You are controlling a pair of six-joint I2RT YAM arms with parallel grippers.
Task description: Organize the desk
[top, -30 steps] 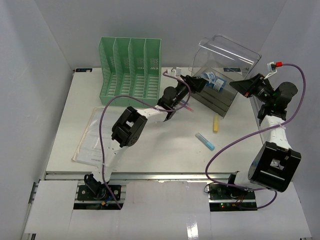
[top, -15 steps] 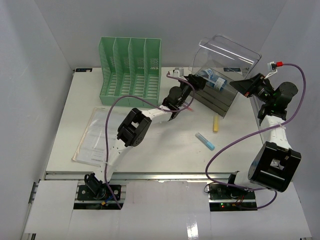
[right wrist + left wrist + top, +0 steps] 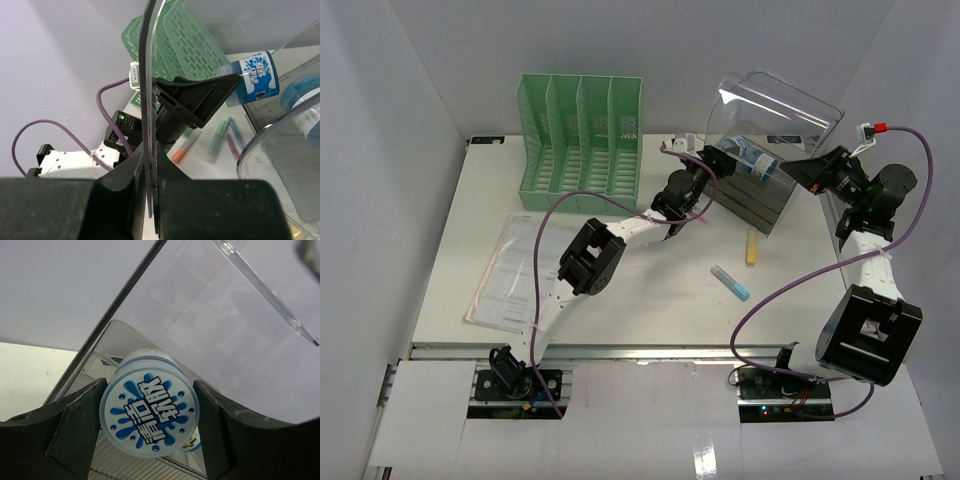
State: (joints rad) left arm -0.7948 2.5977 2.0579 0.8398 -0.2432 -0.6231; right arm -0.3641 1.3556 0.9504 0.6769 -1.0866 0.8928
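Observation:
My left gripper (image 3: 723, 159) is opening around a small round jar (image 3: 750, 161) with a blue splash label, over the near-left rim of a clear plastic box (image 3: 752, 196) at the back right of the white desk (image 3: 650, 300). In the left wrist view the jar (image 3: 147, 417) fills the space between my fingers (image 3: 75, 427), with the box floor below. My right gripper (image 3: 813, 172) is shut on the edge of the box's clear lid (image 3: 780, 100) and holds it raised. The right wrist view shows the lid edge (image 3: 148, 125) between its jaws and the jar (image 3: 252, 75).
A green file organizer (image 3: 582, 140) stands at the back left. Papers (image 3: 510, 270) lie at the front left. A yellow marker (image 3: 752, 247) and a blue marker (image 3: 730, 283) lie in front of the box. Several more markers (image 3: 217, 140) lie beside the box.
My left gripper has carried the jar a little to the right, at the box's rim. The right gripper still holds the lid up.

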